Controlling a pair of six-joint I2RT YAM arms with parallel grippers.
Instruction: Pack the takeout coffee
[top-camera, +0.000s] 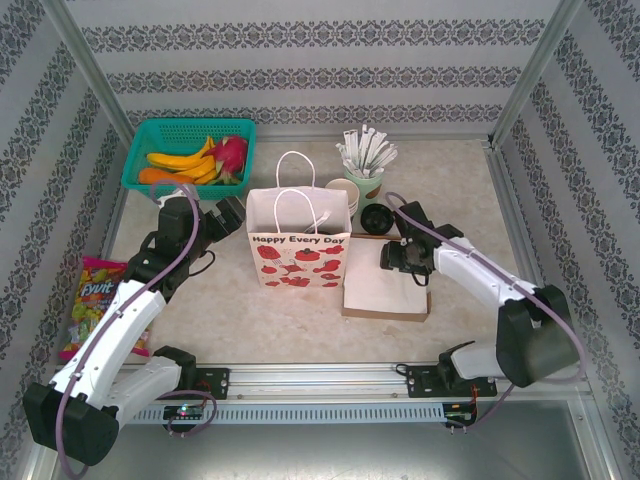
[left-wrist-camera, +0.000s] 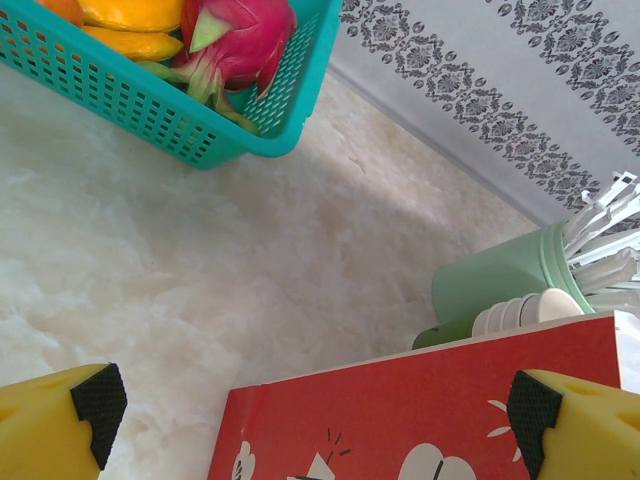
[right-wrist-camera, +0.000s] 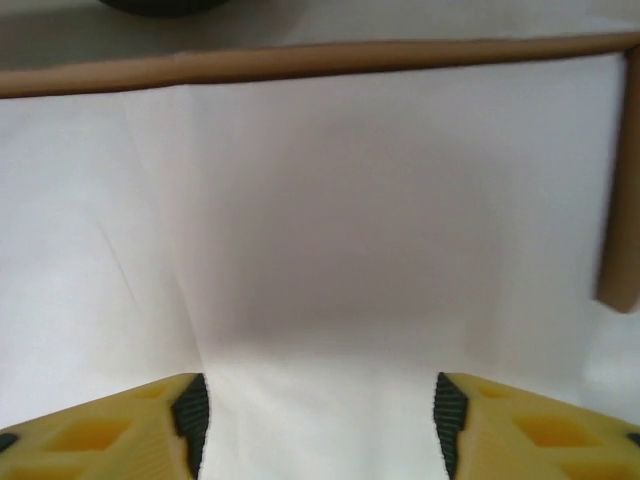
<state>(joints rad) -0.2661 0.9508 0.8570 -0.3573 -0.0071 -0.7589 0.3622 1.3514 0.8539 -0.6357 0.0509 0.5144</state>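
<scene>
While right claw (right-wrist-camera: 315, 425) gapes, brown rim (right-wrist-camera: 300, 60) ahead

teal basket (left-wrist-camera: 150, 110), white bag (top-camera: 298, 255) printed red, mint cup (left-wrist-camera: 500, 280)

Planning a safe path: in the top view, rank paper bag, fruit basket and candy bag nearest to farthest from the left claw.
1. Paper bag, just right of the left claw.
2. Fruit basket, behind it.
3. Candy bag, near-left table edge.
</scene>
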